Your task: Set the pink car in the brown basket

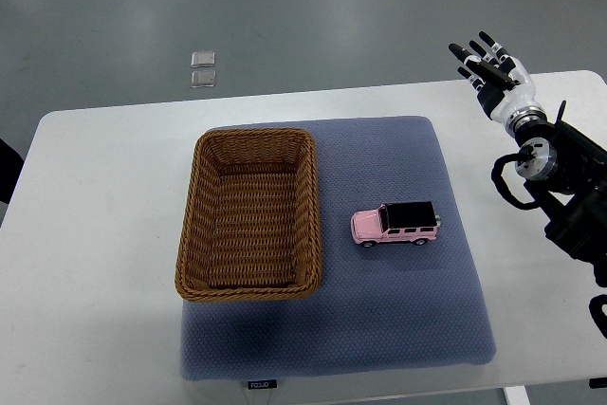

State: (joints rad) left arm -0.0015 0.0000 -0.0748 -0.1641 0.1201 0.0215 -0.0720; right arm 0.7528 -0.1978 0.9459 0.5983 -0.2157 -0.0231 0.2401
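Reach needs care: the right hand (pixel 489 65), fingers spread and empty, should straddle the pink car (pixel 395 225) before lifting toward the basket (pixel 248 214).

White table (pixel 104 234); blue-grey mat (pixel 398 310) flat on it, centred.

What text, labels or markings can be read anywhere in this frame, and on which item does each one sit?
Small dark tag with white letters on the near edge of the blue mat: there is print, but it is too small and blurred to read reliably.
Pink car: no legible lettering.
Brown basket: no label.
Robot hand on the right arm: no readable marking.
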